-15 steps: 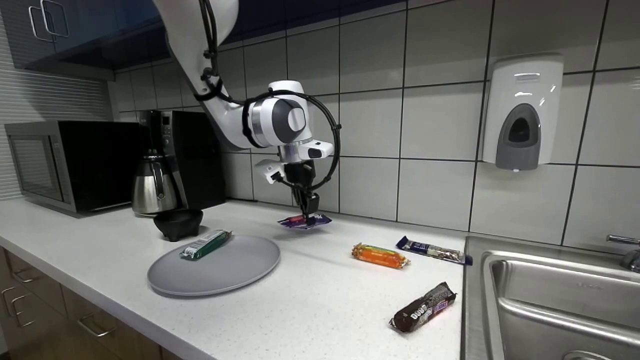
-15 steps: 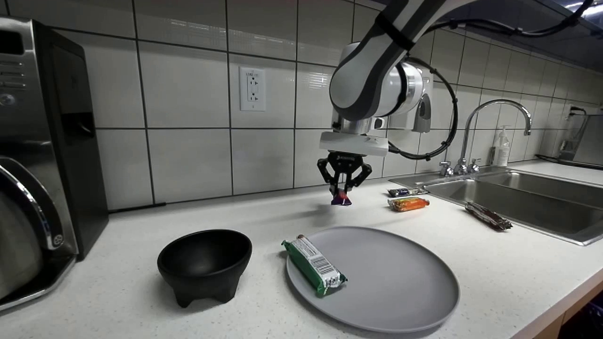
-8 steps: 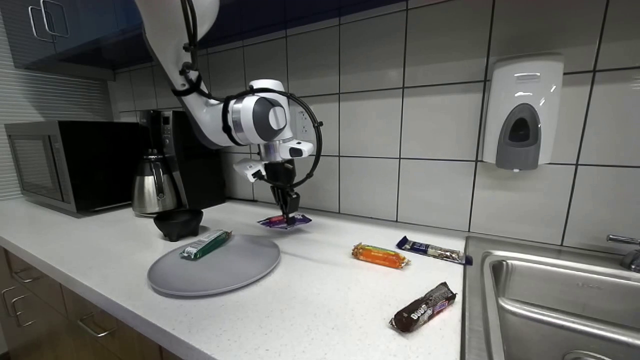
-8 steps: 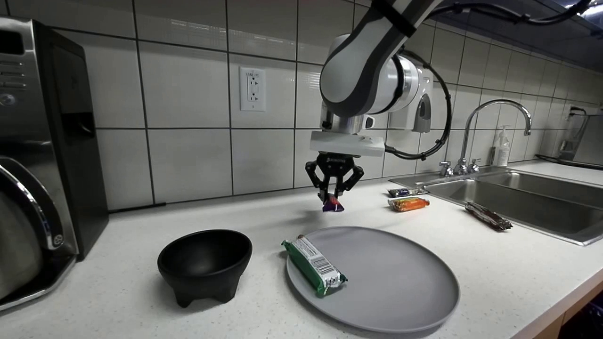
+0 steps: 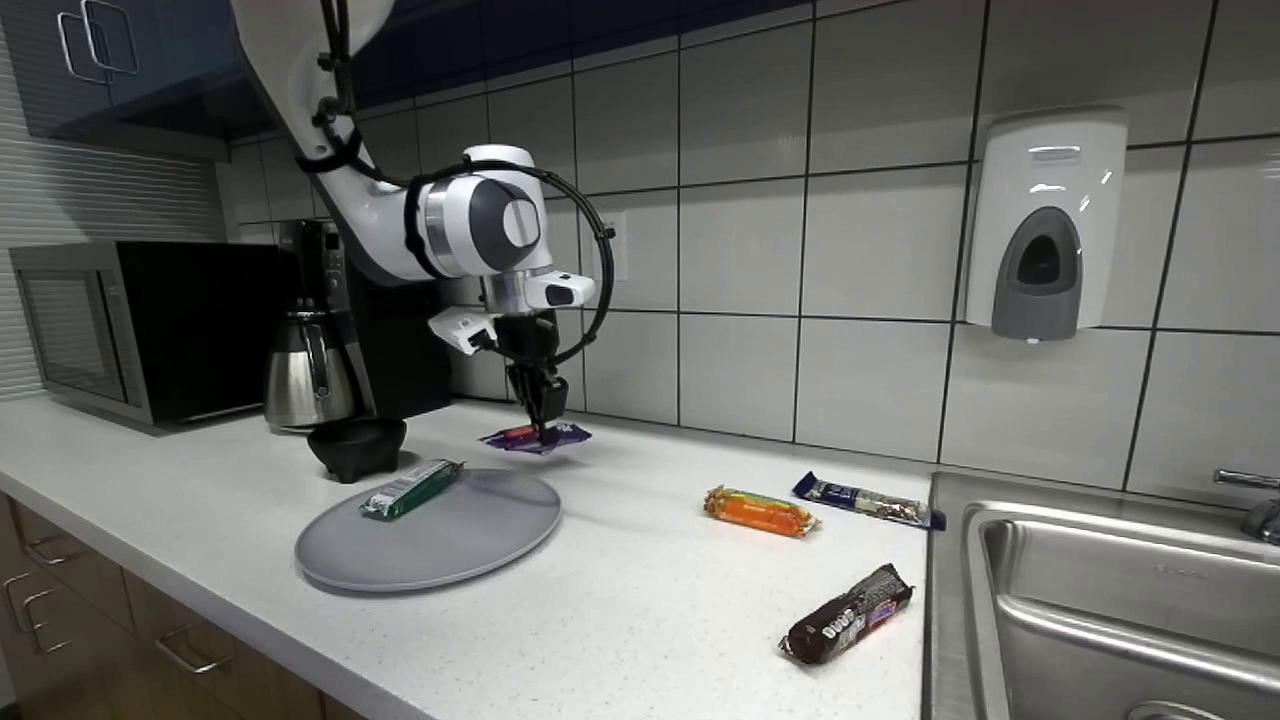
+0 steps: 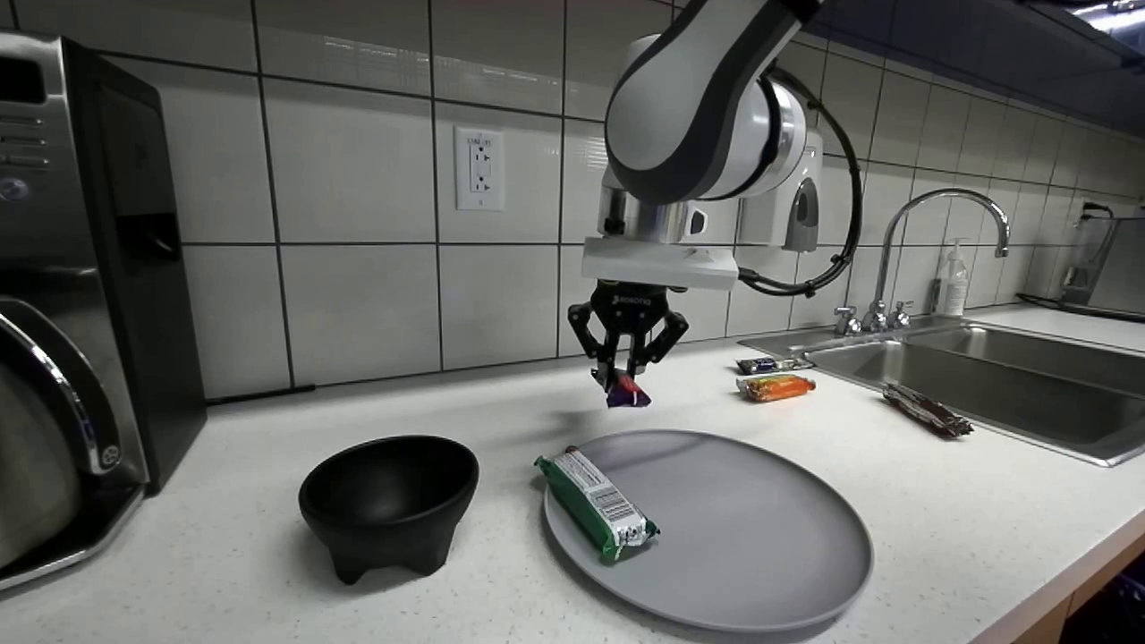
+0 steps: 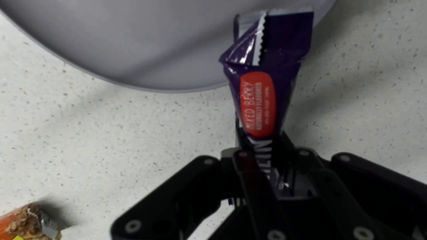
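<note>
My gripper (image 6: 619,377) is shut on a purple bar (image 6: 630,395) with a red "mixed berry" label. It grips the wrapper around the middle and holds it above the counter, near the wall. In the wrist view the free end of the purple bar (image 7: 283,50) sticks out beyond the fingers, and part of it overlaps the plate in that view. The grey plate (image 6: 742,537) lies in front of the gripper. On the plate's edge rests a green and white bar (image 6: 597,505). The other end of the purple bar is mostly hidden by the fingers in the wrist view.
A black footed bowl (image 6: 389,505) stands beside the plate. Toward the sink (image 5: 1130,620) lie an orange bar (image 5: 760,512), a blue bar (image 5: 865,502) and a brown bar (image 5: 850,615). A steel jug (image 5: 308,375) and a microwave (image 5: 150,330) stand at the far end.
The gripper has carried the purple bar left in both exterior views, toward the bowl's side and nearer the plate. The plate, bowl and other bars have stayed put.
</note>
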Tool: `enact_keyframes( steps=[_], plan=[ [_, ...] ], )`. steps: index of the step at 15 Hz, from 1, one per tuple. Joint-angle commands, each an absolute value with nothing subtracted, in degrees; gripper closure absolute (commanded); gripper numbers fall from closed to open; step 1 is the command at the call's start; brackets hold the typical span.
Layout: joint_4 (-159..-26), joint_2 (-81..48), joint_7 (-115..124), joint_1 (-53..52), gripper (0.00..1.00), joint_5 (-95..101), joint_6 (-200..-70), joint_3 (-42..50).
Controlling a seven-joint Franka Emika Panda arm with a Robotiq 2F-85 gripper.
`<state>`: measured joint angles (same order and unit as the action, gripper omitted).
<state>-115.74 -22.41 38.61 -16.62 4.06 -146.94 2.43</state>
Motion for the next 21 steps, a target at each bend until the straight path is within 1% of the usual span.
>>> enact_keyframes(
  steps=[1,17,21],
  plan=[
    [-119.93,-17.88,36.08,-16.15,0.95,5.0,-145.1,0.91],
    [-126.67,-12.45,26.98,-16.02,0.95,5.4,-139.63,-3.51],
    [-127.7,-12.96,27.03,-16.43,0.95,6.26,-140.94,-4.3]
  ],
)
